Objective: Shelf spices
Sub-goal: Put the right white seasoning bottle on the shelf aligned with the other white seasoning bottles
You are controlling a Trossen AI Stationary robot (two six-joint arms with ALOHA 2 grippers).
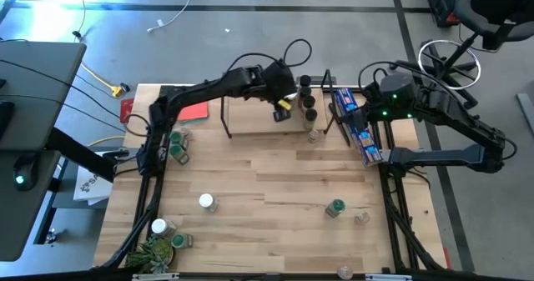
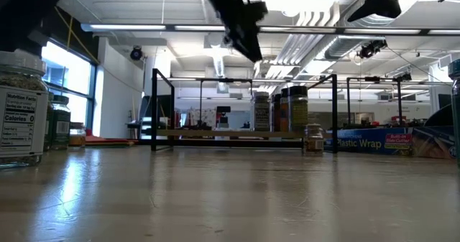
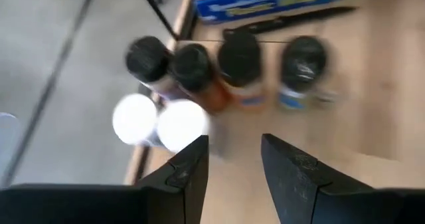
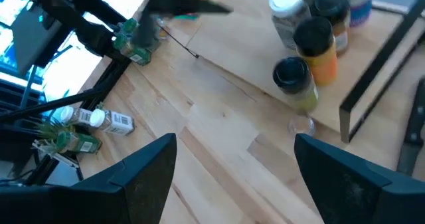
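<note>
The shelf, a low light-wood board with black wire ends, stands at the table's far side. Several spice jars stand on its right end; they show as black and white lids in the left wrist view. My left gripper hovers above the shelf just left of those jars, open and empty. My right gripper is open and empty, held above the table's right side near the blue packet. Loose jars stand on the table: a white-lidded one and a green-lidded one.
More jars stand at the table's left edge and near-left corner, beside a small green plant. A red card lies left of the shelf. A small clear jar stands near the green-lidded one. The table's middle is bare wood.
</note>
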